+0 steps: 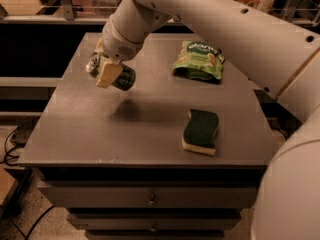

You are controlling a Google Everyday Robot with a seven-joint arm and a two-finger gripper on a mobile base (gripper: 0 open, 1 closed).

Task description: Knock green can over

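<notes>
**Green can (126, 78) tipped above the table, not yet lying on it**

From where I stand the table (75, 134) takes up most of the scene, a grey top over drawers. The big pale arm (225, 29) sweeps in from the right and reaches across to the table's back left part. A green snack bag (199, 60) lies flat toward the back right, and a green-topped sponge (201, 131) sits near the front right. Both are well apart from the work.

The green can is in the gripper (112, 74), between its opening jaws with one pale finger (107, 76) across its side. It is tipped almost onto its side, silver top pointing left. Its shadow (127, 109) lies apart from it on the table, which tells me it hangs clear of the surface.

To my eye the tipping is as good as done, and the job left is getting it down. I'd bring it low until its side touches the table before letting go fully, since a round can dropped from height may roll toward the left edge. Release gently, then draw the gripper straight off so a finger doesn't drag the can along.
</notes>
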